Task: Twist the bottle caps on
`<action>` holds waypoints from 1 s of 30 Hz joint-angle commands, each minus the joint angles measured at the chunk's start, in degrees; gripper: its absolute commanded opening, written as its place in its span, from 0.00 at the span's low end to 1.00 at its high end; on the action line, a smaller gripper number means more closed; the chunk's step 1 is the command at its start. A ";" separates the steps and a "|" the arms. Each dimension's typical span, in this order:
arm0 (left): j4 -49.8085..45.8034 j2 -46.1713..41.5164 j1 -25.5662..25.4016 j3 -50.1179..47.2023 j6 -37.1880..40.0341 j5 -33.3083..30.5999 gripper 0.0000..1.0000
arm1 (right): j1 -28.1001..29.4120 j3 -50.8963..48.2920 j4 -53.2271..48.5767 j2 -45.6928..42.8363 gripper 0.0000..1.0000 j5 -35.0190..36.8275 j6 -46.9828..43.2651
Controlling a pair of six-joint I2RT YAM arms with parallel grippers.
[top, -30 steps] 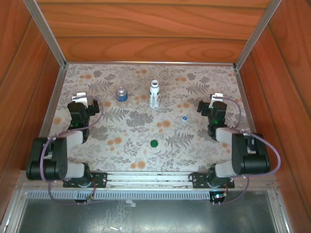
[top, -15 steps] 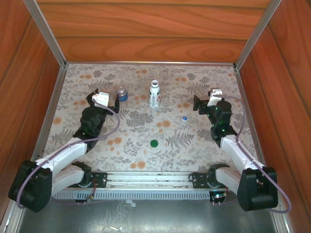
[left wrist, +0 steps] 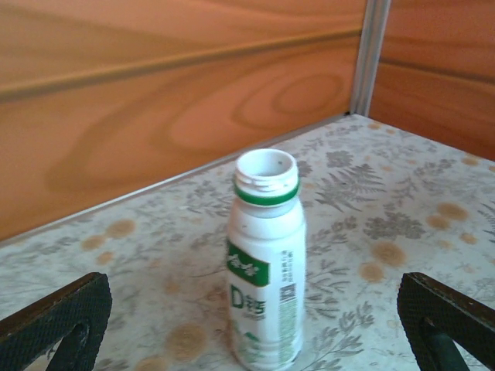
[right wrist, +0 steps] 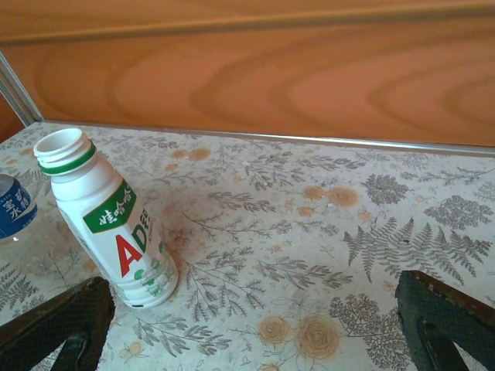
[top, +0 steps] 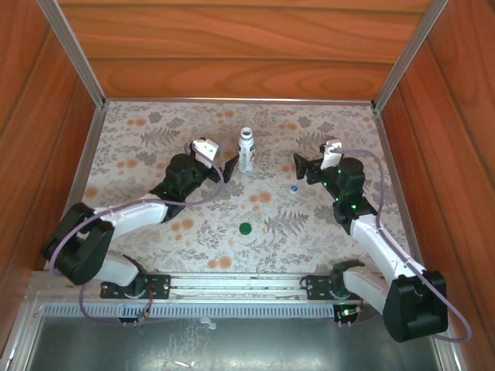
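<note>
Left wrist: white bottle (left wrist: 266, 263) looks light, tippy; grip mid-body. Left end effector (left wrist: 249, 328) and right end effector (right wrist: 253, 325) gape wide.

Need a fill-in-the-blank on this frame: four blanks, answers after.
1. The white bottle stands upright with no ____ on it.
2. The blue cap lies nearest the ____ claw.
3. The left claw, beside the white bottle, is ____.
4. The ring below the white bottle's mouth is ____.

Answers: cap; right; open; green
</note>
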 commanded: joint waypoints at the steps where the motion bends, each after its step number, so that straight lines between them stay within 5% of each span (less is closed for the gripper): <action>1: 6.37 4.89 -0.37 2.30 -3.73 3.17 1.00 | 0.39 -1.27 -0.38 -1.36 1.00 0.05 0.91; 7: 15.25 15.94 -0.42 5.44 -4.80 4.12 1.00 | 0.48 -1.56 -0.46 -2.98 1.00 -4.04 1.78; 15: 17.35 24.95 -0.19 11.28 -4.18 3.65 1.00 | 2.19 -0.02 -4.85 -6.29 1.00 -20.48 -0.45; 30: 18.41 35.36 0.98 19.24 -5.14 3.23 1.00 | 5.00 0.74 -9.05 -7.25 1.00 -19.10 -3.66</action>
